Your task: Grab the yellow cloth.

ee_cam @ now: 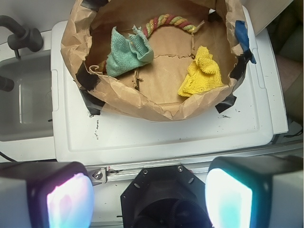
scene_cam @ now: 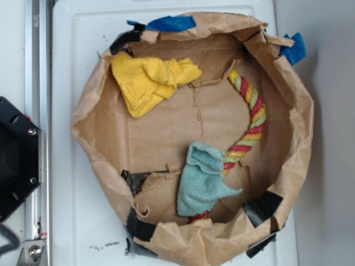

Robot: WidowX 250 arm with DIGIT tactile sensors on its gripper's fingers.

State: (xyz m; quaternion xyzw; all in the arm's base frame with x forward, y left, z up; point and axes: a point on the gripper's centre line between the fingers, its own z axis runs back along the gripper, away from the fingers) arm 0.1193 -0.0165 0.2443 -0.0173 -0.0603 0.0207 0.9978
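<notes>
Two wide-apart pads show the gripper (ee_cam: 149, 197) open and well short of the paper bowl (ee_cam: 124, 97), so it should clear the rim, then pinch the yellow cloth (ee_cam: 201, 73) on its raised bunched fold.

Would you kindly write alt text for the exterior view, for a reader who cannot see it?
A crumpled yellow cloth lies at the upper left inside a brown paper basin on a white surface. A teal cloth lies lower down, draped over one end of a red, yellow and green rope.

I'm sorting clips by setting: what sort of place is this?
Probably a lab test bench, not a home: a taped brown paper enclosure on a white plastic surface, beside a metal rail.
</notes>
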